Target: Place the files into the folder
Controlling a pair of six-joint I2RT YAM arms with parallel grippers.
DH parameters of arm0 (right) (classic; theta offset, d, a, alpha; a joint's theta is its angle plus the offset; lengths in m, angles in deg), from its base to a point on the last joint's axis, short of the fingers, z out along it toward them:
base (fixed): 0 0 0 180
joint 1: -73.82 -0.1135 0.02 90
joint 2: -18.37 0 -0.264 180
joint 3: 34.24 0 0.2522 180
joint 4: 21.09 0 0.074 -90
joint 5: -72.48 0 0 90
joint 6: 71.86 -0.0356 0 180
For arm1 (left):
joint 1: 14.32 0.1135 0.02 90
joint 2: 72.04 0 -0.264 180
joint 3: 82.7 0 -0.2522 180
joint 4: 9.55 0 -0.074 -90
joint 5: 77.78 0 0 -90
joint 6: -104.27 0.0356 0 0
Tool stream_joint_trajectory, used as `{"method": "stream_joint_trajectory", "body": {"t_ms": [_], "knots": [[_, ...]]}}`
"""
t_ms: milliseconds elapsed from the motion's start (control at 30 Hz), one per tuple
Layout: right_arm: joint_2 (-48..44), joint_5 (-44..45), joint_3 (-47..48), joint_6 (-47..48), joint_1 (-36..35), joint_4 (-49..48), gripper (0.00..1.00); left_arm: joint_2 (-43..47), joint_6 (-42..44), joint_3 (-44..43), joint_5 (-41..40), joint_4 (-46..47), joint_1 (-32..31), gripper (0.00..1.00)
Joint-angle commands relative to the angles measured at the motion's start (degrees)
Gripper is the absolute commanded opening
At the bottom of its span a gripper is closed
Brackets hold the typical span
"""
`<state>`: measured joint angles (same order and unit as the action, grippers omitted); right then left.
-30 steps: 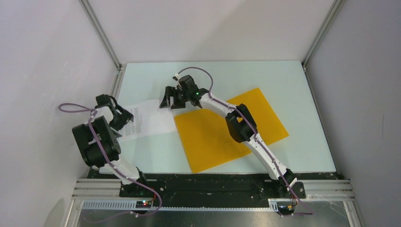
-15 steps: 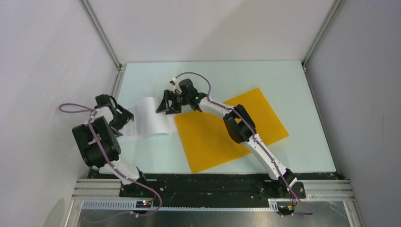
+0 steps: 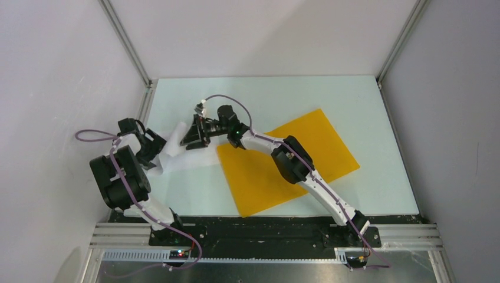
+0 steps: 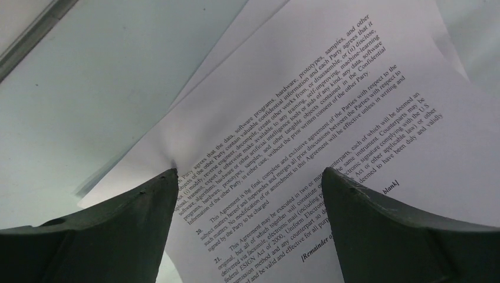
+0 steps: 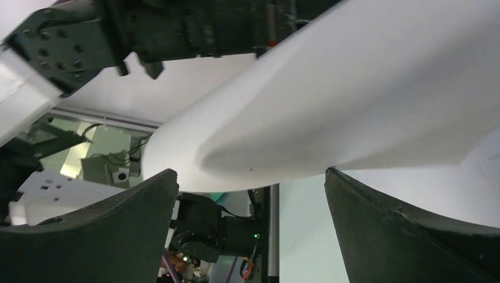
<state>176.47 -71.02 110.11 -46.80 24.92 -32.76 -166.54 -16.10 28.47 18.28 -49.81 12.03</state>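
Observation:
The files are white sheets at the table's left, buckled and curled up between my two grippers. The orange-yellow folder lies flat and closed in the middle, to their right. My left gripper is open over the sheets' left end. In the left wrist view its fingers stand wide apart over printed text on the files. My right gripper is open at the sheets' right edge. In the right wrist view the curled paper bulges just above its spread fingers. No label or clip shows.
A metal rail runs along the table's left edge beside the left arm. White walls enclose the table on three sides. The black base rail lies along the near edge. The left arm shows beneath the paper in the right wrist view.
My right gripper has moved left from the folder's corner, pushing the sheets' right edge. The flat sheets have curled and bunched towards the left gripper, which has hardly moved.

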Motion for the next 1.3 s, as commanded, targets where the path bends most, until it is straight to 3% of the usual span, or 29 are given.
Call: {"method": "stream_joint_trajectory", "body": {"t_ms": [0,67,233,433,767,1067,1133,1200,1233,1267], "knots": [[-0.6,-3.0,1.1,-6.6,0.8,-13.8,0.99,0.8,0.6,2.0,3.5,-0.1,-0.1,0.94],[-2.4,-0.9,-1.3,-5.9,1.3,-13.1,0.99,1.2,1.0,2.2,3.1,-0.7,-0.1,0.94],[-4.4,10.0,-6.1,-0.5,1.9,1.7,0.96,1.2,0.7,2.4,3.3,-0.8,-0.1,0.94],[-5.7,14.5,-9.4,-7.3,2.1,4.8,0.99,1.5,1.4,2.6,3.3,-1.0,-0.1,0.93],[-7.2,12.2,-7.3,-17.3,1.7,-7.5,0.99,2.7,1.8,3.8,3.7,-1.1,-0.1,0.93],[-12.8,12.5,-18.8,-20.1,2.1,-18.1,0.98,3.0,1.8,4.1,3.4,-1.1,-0.1,0.93],[-12.6,12.6,-18.2,-18.0,1.8,-15.9,0.95,3.0,1.5,4.1,3.5,-1.1,0.0,0.93],[-11.9,12.6,-16.3,-15.4,1.6,-11.3,0.84,3.1,1.5,4.1,3.4,-1.1,-0.1,0.93],[-11.4,13.2,-15.8,-14.5,1.6,-7.0,0.7,3.3,1.5,4.1,3.3,-1.1,-0.1,0.93],[-11.3,13.6,-15.2,-13.2,1.6,-4.6,0.63,3.5,1.5,4.0,3.3,-1.1,0.0,0.93]]}}
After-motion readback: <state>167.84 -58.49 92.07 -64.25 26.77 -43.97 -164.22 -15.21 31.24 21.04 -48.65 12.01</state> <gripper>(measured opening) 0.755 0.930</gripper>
